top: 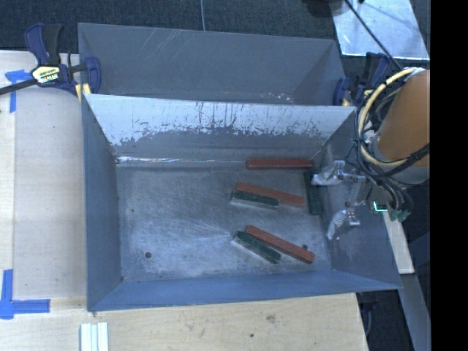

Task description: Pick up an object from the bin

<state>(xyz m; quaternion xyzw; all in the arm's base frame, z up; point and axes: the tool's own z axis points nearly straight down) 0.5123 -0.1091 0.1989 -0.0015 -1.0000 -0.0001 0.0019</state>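
Grey metal bin (pixel 102 196) on my screen, its floor carrying six flat pieces right of centre: a green and a red bar in the middle, a green and a red bar (pixel 274 245) at the front, a red-brown strip (pixel 280 164) along the foot of the back wall and a dark green bar by the gripper. Further right I see the gripper (pixel 335 199) low beside the right wall, just past the bars' right ends. Its silver fingers (pixel 330 175) are spread wide, with none of the bars between them.
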